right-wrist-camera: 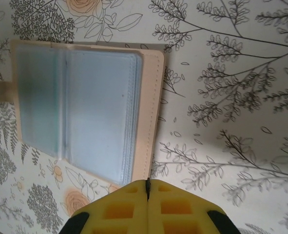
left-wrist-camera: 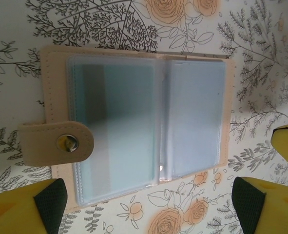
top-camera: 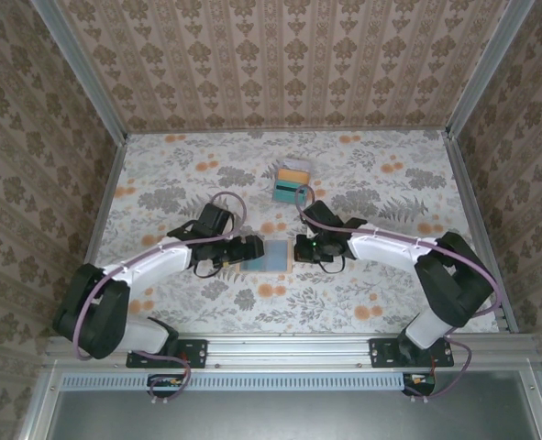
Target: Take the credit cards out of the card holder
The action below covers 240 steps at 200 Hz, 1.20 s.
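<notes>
From above, a small stack of thin orange, teal and pale plastic credit cards (top-camera: 293, 181) lies on the flower-printed table (top-camera: 399, 284), at 12 o'clock from the open tan-edged card holder with grey-blue sleeves (top-camera: 272, 254). My left wrist view adds the holder's tan snap tab (left-wrist-camera: 56, 144). Both my arms bend in low: my left pincer (top-camera: 248, 252) at the holder's 9 o'clock has its yellow fingers (left-wrist-camera: 22, 212) spread wide, and my right pincer (right-wrist-camera: 147, 204) at 3 o'clock is pressed together just beside it.

A flat surface (top-camera: 381, 293) printed with grey leaves and orange roses is seen, enclosed by tan damask-patterned walls (top-camera: 289, 64), edged by silver metal rails (top-camera: 289, 349).
</notes>
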Each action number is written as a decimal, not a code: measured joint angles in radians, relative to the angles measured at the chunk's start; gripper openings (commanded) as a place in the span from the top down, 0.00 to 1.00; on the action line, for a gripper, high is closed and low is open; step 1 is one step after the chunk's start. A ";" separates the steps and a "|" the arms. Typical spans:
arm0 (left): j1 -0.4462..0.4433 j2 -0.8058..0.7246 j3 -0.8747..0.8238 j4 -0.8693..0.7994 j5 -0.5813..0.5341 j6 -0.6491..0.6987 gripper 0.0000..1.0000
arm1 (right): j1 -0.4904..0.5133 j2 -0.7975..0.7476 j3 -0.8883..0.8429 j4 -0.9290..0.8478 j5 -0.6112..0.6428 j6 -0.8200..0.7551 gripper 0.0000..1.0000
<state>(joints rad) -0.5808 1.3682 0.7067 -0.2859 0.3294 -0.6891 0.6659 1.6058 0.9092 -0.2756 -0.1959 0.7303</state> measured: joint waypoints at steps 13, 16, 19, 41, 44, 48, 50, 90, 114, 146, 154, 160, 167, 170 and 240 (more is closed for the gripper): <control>-0.004 0.012 0.000 0.005 0.000 0.000 0.08 | 0.002 0.021 -0.002 0.033 0.000 0.023 0.97; -0.004 0.014 0.000 0.006 0.000 0.000 0.08 | 0.002 0.027 -0.002 0.040 0.000 0.028 0.96; -0.005 0.016 0.000 0.006 0.000 0.000 0.08 | 0.002 0.032 -0.002 0.046 0.000 0.031 0.95; -0.007 0.022 0.000 0.009 0.000 0.000 0.08 | 0.003 0.064 -0.002 0.074 0.000 0.047 0.95; -0.007 0.023 0.000 0.010 0.000 0.000 0.08 | 0.003 0.068 -0.002 0.076 -0.001 0.050 0.95; -0.007 0.023 0.000 0.011 0.000 0.000 0.07 | 0.003 0.073 -0.002 0.079 -0.001 0.052 0.95; -0.007 0.023 0.000 0.011 0.000 0.000 0.07 | 0.003 0.076 -0.002 0.080 -0.001 0.053 0.95; -0.007 0.024 0.000 0.013 0.001 0.000 0.07 | 0.004 0.132 0.010 0.093 -0.004 0.059 0.94; -0.007 0.032 0.000 0.023 0.006 0.000 0.07 | 0.008 0.144 0.019 0.093 -0.005 0.059 0.92; -0.007 0.051 0.000 0.032 0.008 0.000 0.08 | 0.010 0.148 0.027 0.093 -0.004 0.059 0.92; -0.007 0.054 0.000 0.034 0.008 0.001 0.08 | 0.010 0.150 0.027 0.093 -0.004 0.059 0.92; -0.007 0.058 0.000 0.035 0.008 0.001 0.08 | 0.011 0.151 0.027 0.093 -0.004 0.059 0.92; -0.007 0.061 0.000 0.037 0.010 0.001 0.08 | 0.011 0.153 0.027 0.093 -0.004 0.059 0.92; -0.007 0.063 0.000 0.038 0.011 0.001 0.08 | 0.012 0.153 0.027 0.093 -0.004 0.059 0.92; -0.008 0.092 0.000 0.058 0.020 0.000 0.08 | 0.018 0.157 0.027 0.093 -0.003 0.059 0.92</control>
<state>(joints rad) -0.5888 1.4605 0.7063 -0.2276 0.3496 -0.6888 0.6838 1.7630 0.9363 -0.1825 -0.1993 0.7895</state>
